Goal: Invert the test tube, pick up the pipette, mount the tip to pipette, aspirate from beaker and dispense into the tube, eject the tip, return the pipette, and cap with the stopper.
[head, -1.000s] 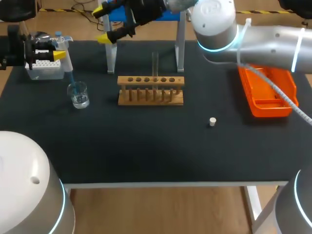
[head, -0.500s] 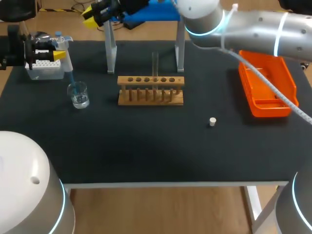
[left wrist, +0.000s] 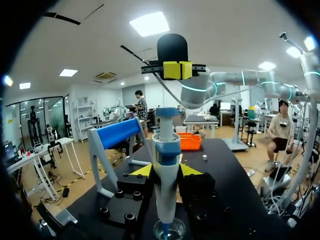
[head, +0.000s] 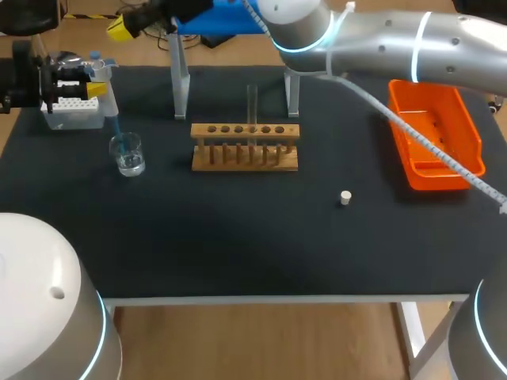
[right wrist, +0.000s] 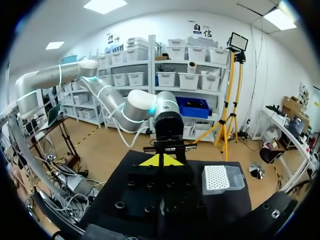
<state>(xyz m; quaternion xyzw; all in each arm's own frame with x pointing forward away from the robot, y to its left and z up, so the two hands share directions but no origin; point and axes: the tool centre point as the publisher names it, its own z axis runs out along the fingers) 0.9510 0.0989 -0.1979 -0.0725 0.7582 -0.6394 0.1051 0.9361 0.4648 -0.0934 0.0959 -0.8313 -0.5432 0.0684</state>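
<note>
One pipette (left wrist: 166, 162) above the beaker (head: 127, 153)

Flat, bright overhead light fills my head view. The black table (head: 238, 237) soaks it up, and shadows barely register beside the wooden rack (head: 245, 146). The beaker (head: 127, 153) throws small glints, and my right arm (head: 396, 39) carries a pale sheen along its shell. The white arm base (head: 40, 309) nearest the lens is soft. In my left wrist view, ceiling panels (left wrist: 150, 23) burn out to pure white, and the pipette (left wrist: 166, 175), close to the lens, looms swollen. In my right wrist view another panel (right wrist: 107, 5) glares overhead, the black mounting block (right wrist: 160, 195) sits in deep shade, and straight lines bow toward the dark rim.
</note>
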